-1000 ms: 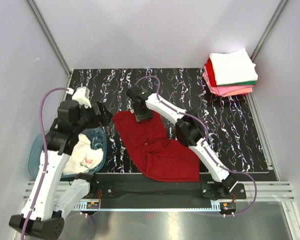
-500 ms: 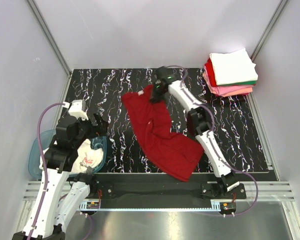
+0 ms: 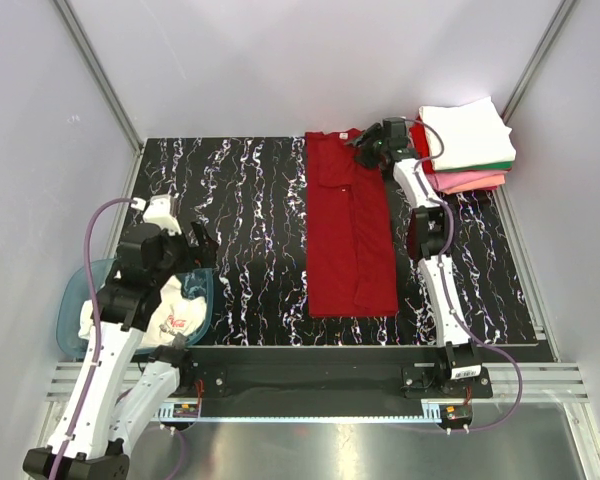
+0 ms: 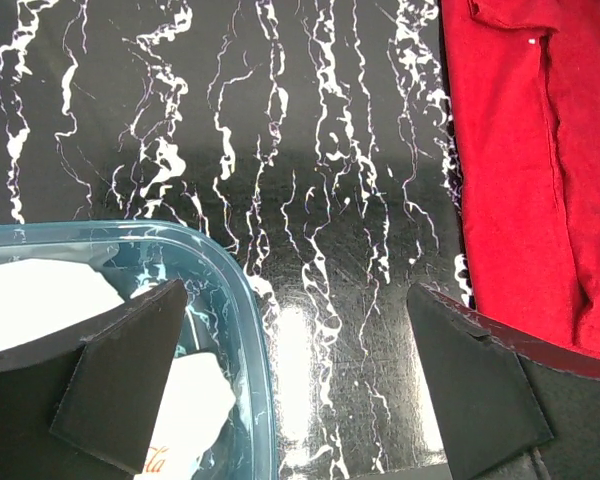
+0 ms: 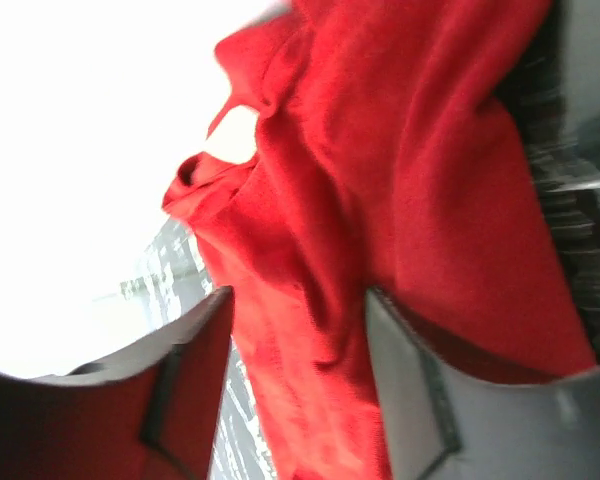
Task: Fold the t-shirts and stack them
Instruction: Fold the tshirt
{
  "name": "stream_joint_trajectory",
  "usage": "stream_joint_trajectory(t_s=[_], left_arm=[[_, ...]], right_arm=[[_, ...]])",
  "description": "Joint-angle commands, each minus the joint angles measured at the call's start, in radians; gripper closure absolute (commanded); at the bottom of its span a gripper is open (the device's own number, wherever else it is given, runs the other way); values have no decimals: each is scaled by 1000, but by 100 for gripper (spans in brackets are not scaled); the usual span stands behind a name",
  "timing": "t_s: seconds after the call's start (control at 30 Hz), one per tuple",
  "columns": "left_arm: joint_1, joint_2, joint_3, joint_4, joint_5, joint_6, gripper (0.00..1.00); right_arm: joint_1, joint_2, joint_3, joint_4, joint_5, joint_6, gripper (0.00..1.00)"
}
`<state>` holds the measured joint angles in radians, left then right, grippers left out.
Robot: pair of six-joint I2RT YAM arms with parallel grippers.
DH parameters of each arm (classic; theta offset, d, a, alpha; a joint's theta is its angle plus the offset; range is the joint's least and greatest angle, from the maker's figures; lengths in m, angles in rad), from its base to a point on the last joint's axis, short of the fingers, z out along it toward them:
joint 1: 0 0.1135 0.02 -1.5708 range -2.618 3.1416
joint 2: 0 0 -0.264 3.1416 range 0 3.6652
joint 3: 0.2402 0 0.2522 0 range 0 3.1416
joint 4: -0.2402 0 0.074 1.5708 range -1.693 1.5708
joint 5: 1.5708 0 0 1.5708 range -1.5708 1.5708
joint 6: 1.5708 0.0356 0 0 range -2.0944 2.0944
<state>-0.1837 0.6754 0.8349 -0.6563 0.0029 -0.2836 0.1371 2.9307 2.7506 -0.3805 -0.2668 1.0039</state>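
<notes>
A dark red t-shirt (image 3: 348,230) lies stretched in a long strip down the middle of the black marbled table, from the far edge toward the near edge. My right gripper (image 3: 366,148) is at its far end, parted over the bunched red cloth (image 5: 310,250). A white t-shirt with red print (image 3: 170,315) lies in the teal tub (image 3: 75,310). My left gripper (image 3: 195,245) is open and empty, hovering over the tub's right rim (image 4: 252,330); the red shirt's edge (image 4: 520,150) shows at the right of the left wrist view.
A stack of folded shirts (image 3: 465,140), white on top with green, red and pink below, sits at the far right corner just beside my right gripper. Grey walls close in the table at the back and sides.
My right gripper has swept from the middle left to the far right, dragging the red shirt out from a bent, slanting strip into a long straight strip. My left arm has drawn back slightly.
</notes>
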Motion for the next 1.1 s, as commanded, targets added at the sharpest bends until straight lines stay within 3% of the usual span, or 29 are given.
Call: stream_joint_trajectory(t_s=[0.0,0.23,0.3,0.43,0.57,0.6,0.67,0.77,0.87,1.07], left_arm=[[1,13,-6,57,-9,18,1],[0,56,10,78,72,-32,1],[-17,84,23,90,132,-54,1],[-123,205,30,135,109,-129,1],[-305,331,-3,246,129,-236,1],[-327,372,-41,283,147,-294,4],[-393,424,-75,372,167,-351,13],[-483,485,-141,467,154,-456,14],[-571,544,-189,536,146,-528,16],[-688,613,-284,652,120,-647,16]], right_arm=[[64,-46,-37,37,-38,-28,33],[58,-306,-181,-84,-8,-215,13],[55,-417,-241,-98,15,-244,2],[49,-596,-324,-198,69,-336,0],[45,-931,-634,-288,159,-410,0],[45,-997,-819,-287,164,-422,0],[45,-1185,-1012,-297,187,-438,0],[47,-1431,-1462,-314,153,-409,2],[47,-1655,-1766,-323,159,-354,6],[45,-1944,-2091,-324,121,-268,16]])
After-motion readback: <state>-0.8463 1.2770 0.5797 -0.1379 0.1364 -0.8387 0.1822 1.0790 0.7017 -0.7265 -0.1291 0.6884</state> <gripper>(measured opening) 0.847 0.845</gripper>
